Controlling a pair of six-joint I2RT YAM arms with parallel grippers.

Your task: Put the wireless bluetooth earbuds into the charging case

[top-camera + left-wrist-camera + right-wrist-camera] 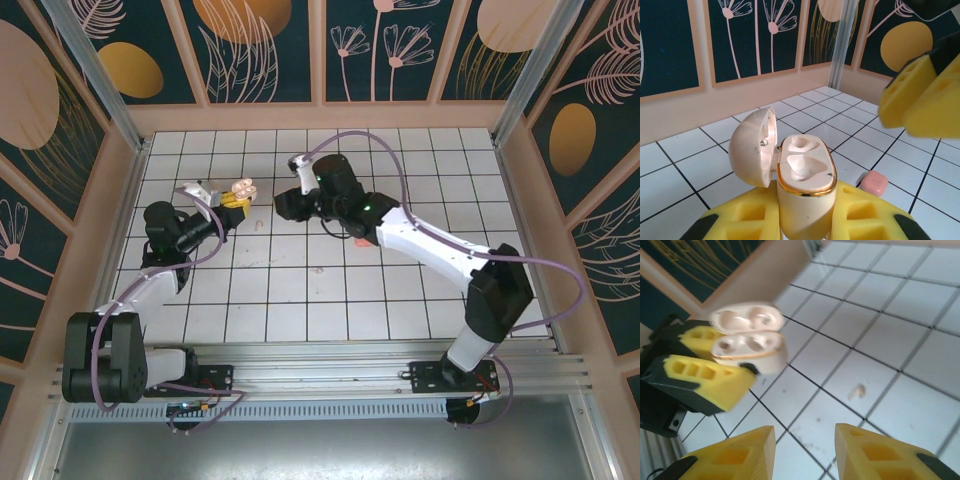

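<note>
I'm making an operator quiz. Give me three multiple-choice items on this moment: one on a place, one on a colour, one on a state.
1. Where is the beige charging case? A in the left pincer; B in the right pincer; C on the rail.
2. What colour is the small case lying on the tiles? A blue; B black; C pink.
3. How is the beige case's lid? A shut; B open, wells empty; C open, buds inside.
Answers: 1 A, that pincer clamps its base; 2 C, salmon pink in the left wrist view; 3 B, both wells show bare.
</note>
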